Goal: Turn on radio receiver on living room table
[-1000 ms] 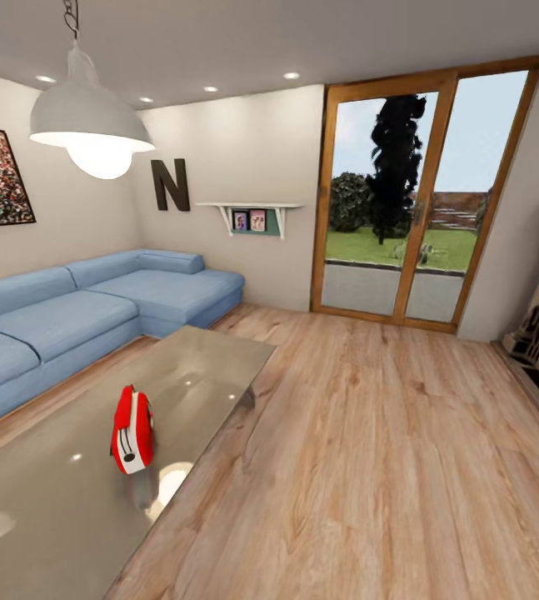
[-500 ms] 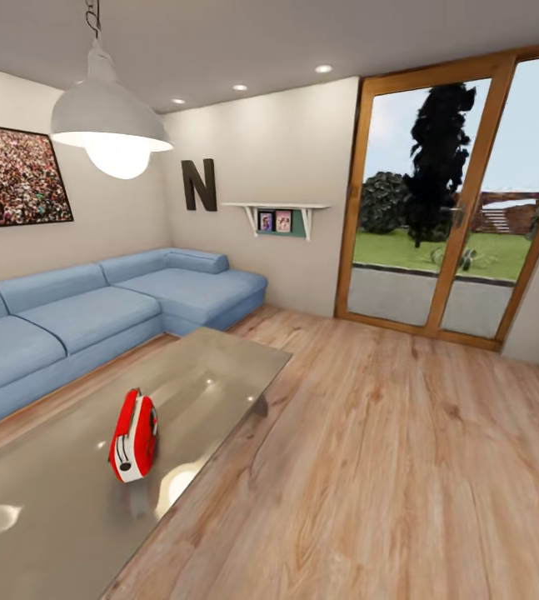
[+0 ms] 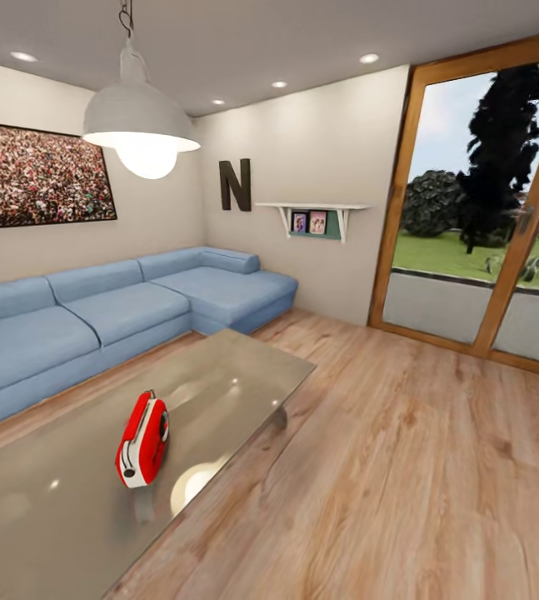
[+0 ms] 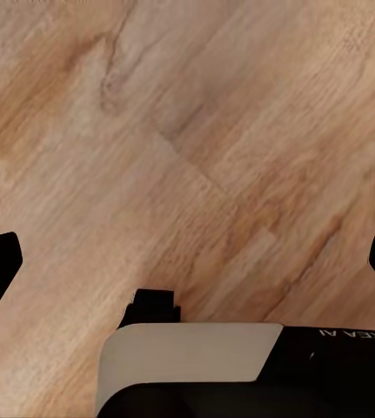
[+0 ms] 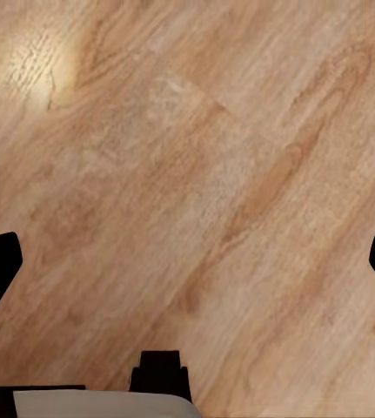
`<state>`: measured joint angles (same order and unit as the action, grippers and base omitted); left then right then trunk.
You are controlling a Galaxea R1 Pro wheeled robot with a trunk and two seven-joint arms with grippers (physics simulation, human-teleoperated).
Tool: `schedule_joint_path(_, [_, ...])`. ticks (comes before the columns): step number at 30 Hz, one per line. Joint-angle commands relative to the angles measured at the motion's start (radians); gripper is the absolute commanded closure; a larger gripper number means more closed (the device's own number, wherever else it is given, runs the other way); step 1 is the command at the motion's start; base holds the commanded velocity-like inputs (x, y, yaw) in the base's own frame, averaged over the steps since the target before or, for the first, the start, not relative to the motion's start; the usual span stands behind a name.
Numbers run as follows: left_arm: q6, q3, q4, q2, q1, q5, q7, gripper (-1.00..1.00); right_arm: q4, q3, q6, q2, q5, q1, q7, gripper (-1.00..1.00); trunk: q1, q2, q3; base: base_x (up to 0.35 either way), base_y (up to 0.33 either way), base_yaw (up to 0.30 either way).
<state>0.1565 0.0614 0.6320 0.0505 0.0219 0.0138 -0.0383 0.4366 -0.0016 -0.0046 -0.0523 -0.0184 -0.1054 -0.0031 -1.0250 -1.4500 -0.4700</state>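
You have one radio receiver (image 3: 142, 440), red, standing on one glossy grey desk (image 3: 227, 375). There is one light-blue L-shaped sofa (image 3: 111, 312), one crowd picture (image 3: 36, 173) on the wall, one black letter N (image 3: 236, 185), and one white pendant lamp (image 3: 140, 125). One small wall shelf (image 3: 312, 208) carries two framed photos (image 3: 308, 222). You can count four recessed ceiling lights (image 3: 369, 58). One glazed door (image 3: 486, 208) shows two panes. On each wrist camera you see two dark finger tips at the picture's edges, wood floor (image 4: 196, 131) beneath them.
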Motion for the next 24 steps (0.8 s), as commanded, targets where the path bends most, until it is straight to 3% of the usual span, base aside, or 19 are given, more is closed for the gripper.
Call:
schedule_joint_path(1, [0.000,0.000,0.000,0.000,0.000,0.000,0.000,-1.00,0.000,0.000,0.000,0.000,0.000,0.000,0.000,-1.00,0.000,0.000,0.000,0.244,-0.237,0.288])
schedule_joint_path(12, [-0.012,0.000,0.000,-0.012,0.000,-0.004,0.001,-1.00,-0.001,0.000,0.000,0.000,0.000,0.000,0.000,-1.00,0.000,0.000,0.000,0.222,-0.139,0.288])
schedule_joint_path(24, [-0.017,0.000,0.000,-0.012,0.000,-0.005,0.002,-1.00,0.000,0.000,0.000,0.000,0.000,0.000,0.000,-1.00,0.000,0.000,0.000,0.019,-0.003,0.288])
